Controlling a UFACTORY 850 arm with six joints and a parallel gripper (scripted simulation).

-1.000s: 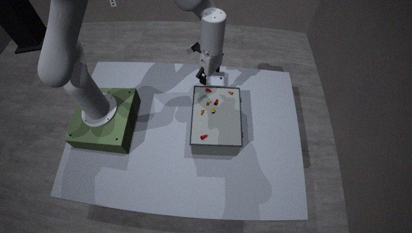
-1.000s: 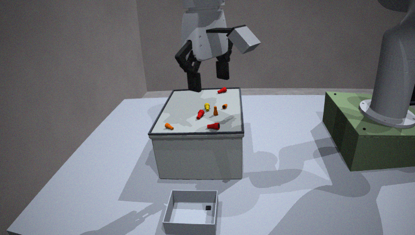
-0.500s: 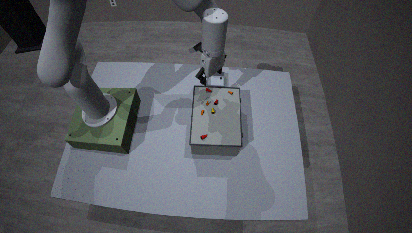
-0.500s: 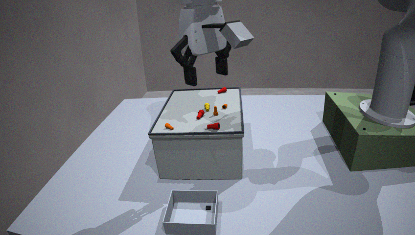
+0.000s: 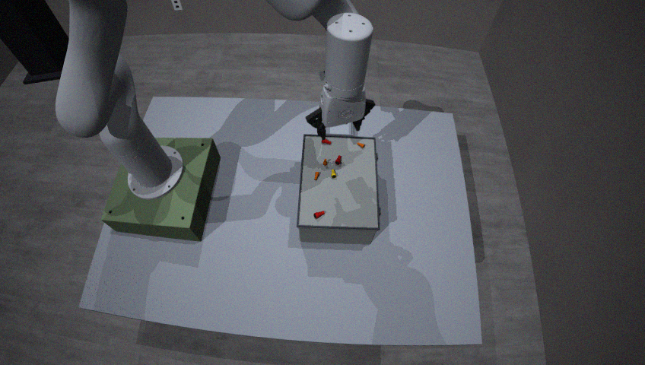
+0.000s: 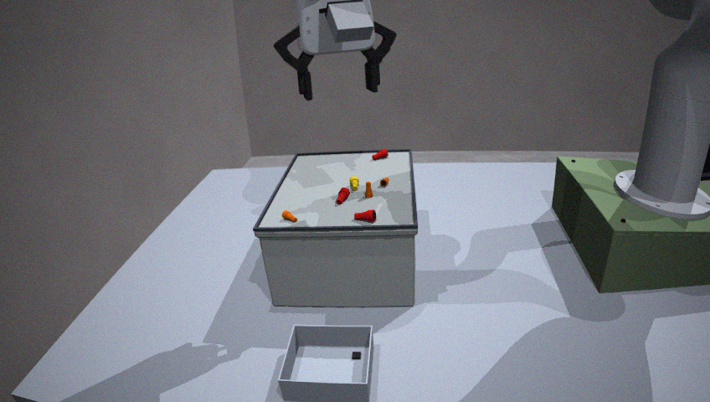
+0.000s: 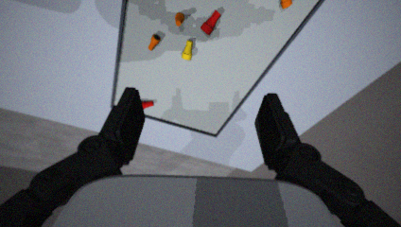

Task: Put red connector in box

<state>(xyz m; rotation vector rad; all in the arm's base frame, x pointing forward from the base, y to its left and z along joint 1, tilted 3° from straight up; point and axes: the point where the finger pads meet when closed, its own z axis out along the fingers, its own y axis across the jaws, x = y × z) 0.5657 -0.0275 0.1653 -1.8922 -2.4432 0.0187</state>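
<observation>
My gripper is open and empty, well above the tool case. One red connector lies near the lid's box-side edge. A second red connector lies on its side near the yellow one. A third red connector lies by the lid's far edge, partly behind the left finger in the wrist view. The junction box holds no connector; the gripper partly hides it in the top view.
A yellow connector and an orange connector lie mid-lid. Another orange connector stands upright. An orange connector lies near a box-side corner.
</observation>
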